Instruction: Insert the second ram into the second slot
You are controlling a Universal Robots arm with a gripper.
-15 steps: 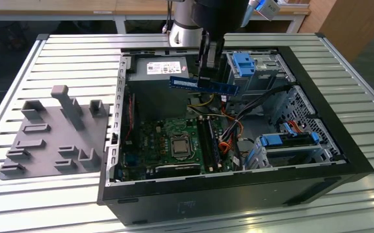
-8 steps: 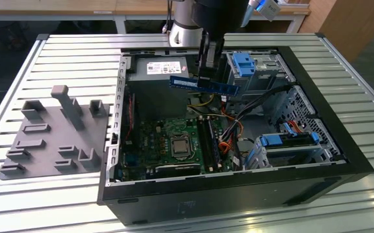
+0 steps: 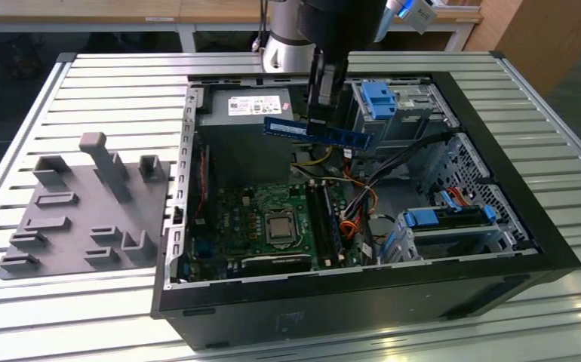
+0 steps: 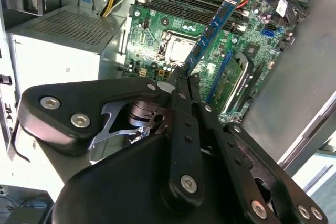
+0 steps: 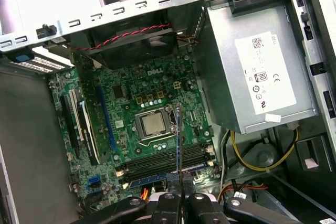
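Gripper [image 3: 323, 119] is clamped on the second ram [image 3: 288, 128], holding the blue stick by its upper edge near mid-length, level and high above the open computer case [image 3: 371, 280]. The stick hangs over the upper part of the case interior, clear of the motherboard [image 3: 255, 226] and well apart from the memory slots [image 3: 323, 219] beside the processor socket [image 3: 278, 224]. In the exterior view its length seems to run across the slots rather than along them, and the first wrist view agrees: the stick shows edge-on [image 5: 178, 140], crossing the slots [image 5: 163, 162] at roughly a right angle.

Doing this step well probably means turning the stick parallel to its slot while it is high, keeping it level, centring it between the end latches and matching the notch before any downward pressure. Loose cables [image 3: 356, 197] lie near the slots and could snag. Which slot is already filled I cannot tell
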